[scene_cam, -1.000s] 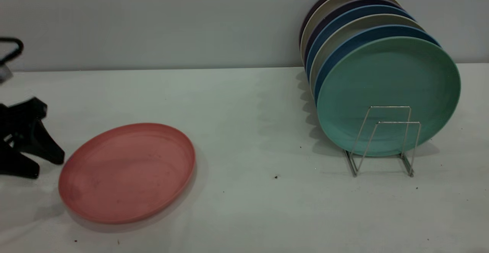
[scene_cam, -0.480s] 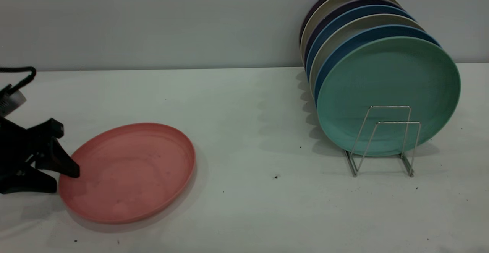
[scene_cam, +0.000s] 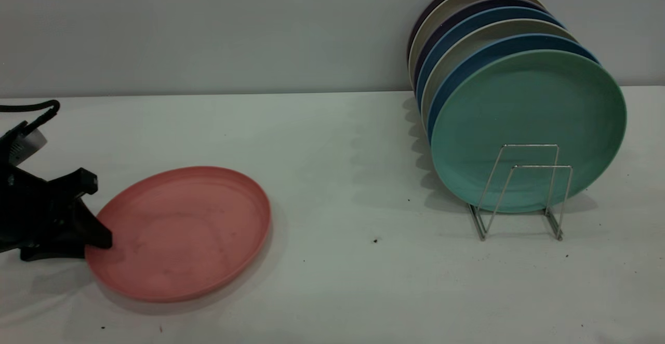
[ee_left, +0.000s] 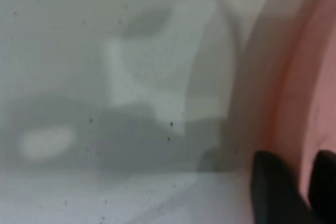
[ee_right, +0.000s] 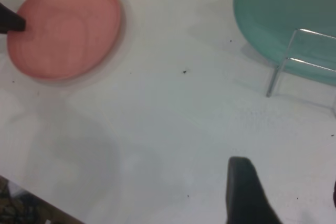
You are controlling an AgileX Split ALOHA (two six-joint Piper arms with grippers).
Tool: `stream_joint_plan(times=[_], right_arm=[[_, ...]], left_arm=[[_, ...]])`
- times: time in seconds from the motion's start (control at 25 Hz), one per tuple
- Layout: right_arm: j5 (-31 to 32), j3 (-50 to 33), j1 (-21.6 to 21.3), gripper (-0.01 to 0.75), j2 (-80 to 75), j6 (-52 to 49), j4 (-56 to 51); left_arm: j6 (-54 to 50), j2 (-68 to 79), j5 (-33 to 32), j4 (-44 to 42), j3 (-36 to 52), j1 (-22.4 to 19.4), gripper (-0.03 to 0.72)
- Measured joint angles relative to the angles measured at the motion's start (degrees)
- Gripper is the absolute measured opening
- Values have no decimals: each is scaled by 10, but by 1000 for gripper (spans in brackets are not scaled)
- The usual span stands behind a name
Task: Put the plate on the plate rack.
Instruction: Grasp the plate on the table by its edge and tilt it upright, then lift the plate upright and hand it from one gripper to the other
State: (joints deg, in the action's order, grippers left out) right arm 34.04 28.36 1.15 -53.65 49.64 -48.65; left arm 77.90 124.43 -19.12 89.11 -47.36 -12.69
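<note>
The salmon-pink plate [scene_cam: 182,232] lies flat on the white table at the front left. My left gripper [scene_cam: 96,242] is at the plate's left rim, with one finger over the rim and one under it, closing on it. In the left wrist view the two black fingertips [ee_left: 270,182] straddle the pink rim [ee_left: 291,114] with only a narrow gap. The silver wire plate rack [scene_cam: 522,193] stands at the right. My right gripper [ee_right: 289,198] hangs open above the bare table in front of the rack, and it is out of the exterior view.
Several plates stand on edge in the rack, leaning toward the wall, with a teal-green plate [scene_cam: 527,126] at the front. Two empty wire loops stand free in front of it. The right wrist view shows the pink plate [ee_right: 65,24] and the rack's wire [ee_right: 286,61].
My left gripper has moved right from the table's left edge to the plate's rim and is closing on it. The plate has shifted slightly to the right.
</note>
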Motion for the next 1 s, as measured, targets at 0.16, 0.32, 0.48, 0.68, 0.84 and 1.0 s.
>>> stream_joint_plan(times=[0.16, 0.32, 0.48, 0.68, 0.84, 1.0], right_arm=[[0, 0, 0, 417, 0, 0, -4], [7, 0, 0, 417, 0, -1, -12], [24, 0, 0, 417, 0, 0, -36], [32, 0, 0, 417, 0, 15, -69], [39, 0, 0, 417, -3, 25, -92], [49, 0, 0, 417, -37, 65, -136]], left_arm=[[3, 0, 3, -1, 0, 0, 21], [14, 0, 5, 4, 0, 0, 16], [68, -1, 1, 50, 0, 3, 14], [175, -13, -39, 112, -3, 4, 14], [219, -25, -85, 116, -5, 5, 14], [268, -48, -109, 117, -5, 20, 14]])
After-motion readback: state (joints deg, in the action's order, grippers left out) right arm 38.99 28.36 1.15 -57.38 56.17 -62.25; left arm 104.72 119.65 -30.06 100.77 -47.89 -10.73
